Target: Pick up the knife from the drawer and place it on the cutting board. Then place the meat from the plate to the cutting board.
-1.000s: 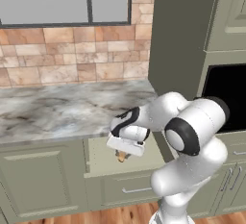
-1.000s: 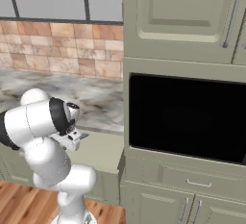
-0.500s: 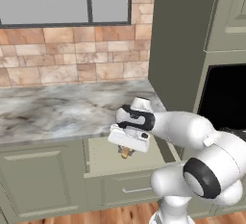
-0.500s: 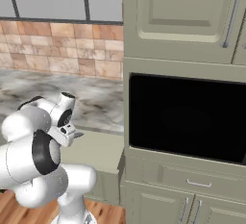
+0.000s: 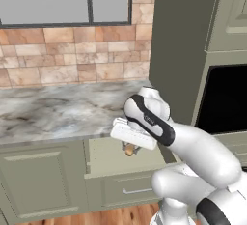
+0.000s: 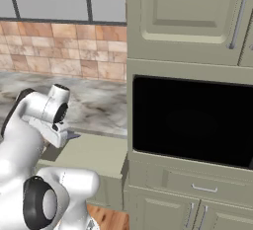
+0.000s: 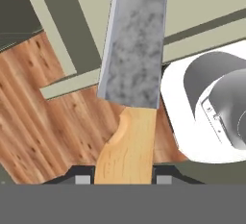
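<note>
Directly underneath knife: open drawer

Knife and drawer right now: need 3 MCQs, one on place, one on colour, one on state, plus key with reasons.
1. Where is the knife?
A. Lying on the marble counter
B. In the claw, above the drawer
C. Inside the black oven

2. What colour is the knife's handle?
A. Tan-orange wood
B. Black
C. Red

3. What state is the drawer in?
A. Pushed shut
B. Taken out and set on the floor
C. Pulled open

Key:
1 B: in the hand view the handle runs down between the tips of the claw; in the left base view the handle end hangs under the hand over the drawer.
2 A: the hand view shows a light wooden handle below the mottled grey blade.
3 C: in the left base view its cream inside shows, standing out from under the counter.
</note>
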Motion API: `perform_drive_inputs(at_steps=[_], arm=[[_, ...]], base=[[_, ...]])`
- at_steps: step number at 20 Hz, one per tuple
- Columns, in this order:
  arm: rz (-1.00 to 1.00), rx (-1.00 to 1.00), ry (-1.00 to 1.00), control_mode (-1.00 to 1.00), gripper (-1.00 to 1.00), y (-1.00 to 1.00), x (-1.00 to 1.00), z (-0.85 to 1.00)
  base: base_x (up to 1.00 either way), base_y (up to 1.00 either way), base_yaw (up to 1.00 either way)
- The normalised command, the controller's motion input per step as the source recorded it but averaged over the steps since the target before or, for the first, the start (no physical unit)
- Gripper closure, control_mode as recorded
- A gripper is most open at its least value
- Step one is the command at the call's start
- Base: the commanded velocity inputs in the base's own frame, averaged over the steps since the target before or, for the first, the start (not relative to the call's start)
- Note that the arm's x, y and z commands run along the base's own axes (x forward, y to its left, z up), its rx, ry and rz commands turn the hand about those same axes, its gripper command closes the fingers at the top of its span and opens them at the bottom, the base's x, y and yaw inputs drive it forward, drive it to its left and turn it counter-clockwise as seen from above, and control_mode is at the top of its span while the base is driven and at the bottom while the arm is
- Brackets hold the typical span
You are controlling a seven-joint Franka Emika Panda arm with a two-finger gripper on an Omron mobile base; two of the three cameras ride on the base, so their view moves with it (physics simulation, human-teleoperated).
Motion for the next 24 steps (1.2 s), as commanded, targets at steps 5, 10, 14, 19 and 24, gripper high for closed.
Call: perform_drive_inputs(at_steps=[5,10,14,19,24], arm=[[-0.08,0.0,-0.01,-1.0,1.0,0.0,-0.59,0.63],[-0.05,-0.03,-0.06,-1.0,1.0,0.02,-0.47,0.75],[-0.04,-0.02,-0.03,-1.0,1.0,0.1,-0.3,0.29],[0.0,0.0,0.0,-1.0,1.0,0.0,0.0,0.0],[0.0,0.0,-0.01,1.0,1.0,0.02,-0.13,0.0]], base=[[0.0,0.0,0.0],[0.0,0.0,0.0],[0.0,0.0,0.0],[0.0,0.0,0.0],[-0.37,0.19,0.0]])
